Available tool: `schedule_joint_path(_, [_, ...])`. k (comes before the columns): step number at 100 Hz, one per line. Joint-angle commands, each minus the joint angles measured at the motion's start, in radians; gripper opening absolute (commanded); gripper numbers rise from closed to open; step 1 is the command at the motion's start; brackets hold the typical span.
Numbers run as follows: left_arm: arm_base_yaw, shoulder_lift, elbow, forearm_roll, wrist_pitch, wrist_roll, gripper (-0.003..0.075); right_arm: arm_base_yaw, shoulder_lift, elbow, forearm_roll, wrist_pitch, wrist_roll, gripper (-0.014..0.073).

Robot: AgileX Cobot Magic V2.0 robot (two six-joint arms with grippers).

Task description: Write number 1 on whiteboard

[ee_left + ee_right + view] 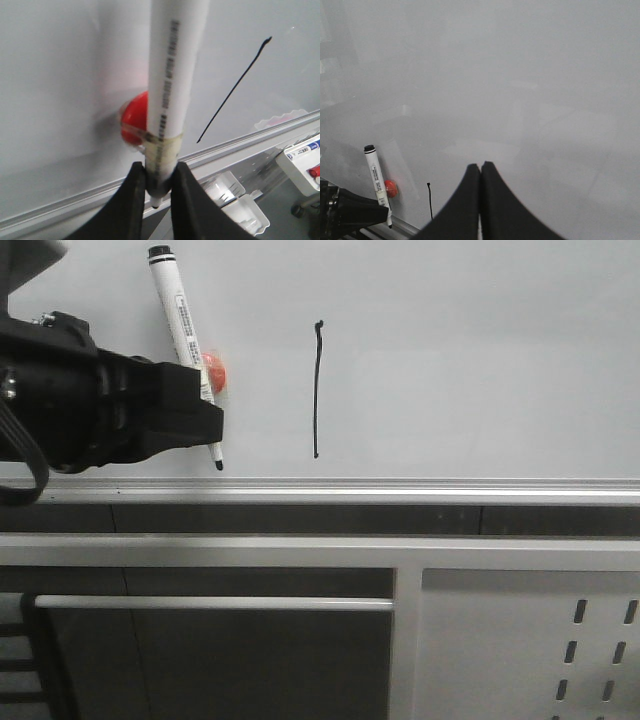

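Black left gripper [160, 185] clamped on white cylindrical marker pen [183, 330], tip down near silver aluminium bottom rail [400, 490]. Thin black vertical number 1 [317, 390] drawn on glossy white-grey whiteboard [480, 360], off beside that gripper, apart from pen. Black right gripper [480, 172] pressed closed, empty. Red round object [135, 117] behind pen.

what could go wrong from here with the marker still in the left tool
The marker tip sits low near the whiteboard rail; any drift toward the board could leave a stray mark beside the finished number 1. The left tool pinches only the marker's lower end, so the long barrel could tilt or slip. The red magnet right behind the barrel could get knocked.
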Motion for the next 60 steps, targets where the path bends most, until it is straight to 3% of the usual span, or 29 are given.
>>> schedule_joint_path(1, [0.004,-0.055,-0.029,-0.004,-0.024,-0.015,-0.0018,-0.004,0.0,-0.028,-0.015,0.04,-0.011,-0.0073])
schedule_joint_path(19, [0.004,-0.075,-0.031,-0.002,-0.007,0.0,-0.0018,-0.004,0.0,-0.028,-0.015,0.044,-0.011,-0.0073])
schedule_joint_path(41, [0.004,-0.075,-0.035,-0.006,-0.057,0.119,-0.0018,-0.004,0.0,-0.028,-0.015,0.074,-0.006,-0.0073])
schedule_joint_path(60, [0.054,-0.073,-0.035,-0.012,-0.071,0.133,-0.0018,-0.004,0.0,-0.028,-0.015,0.081,0.008,-0.0073])
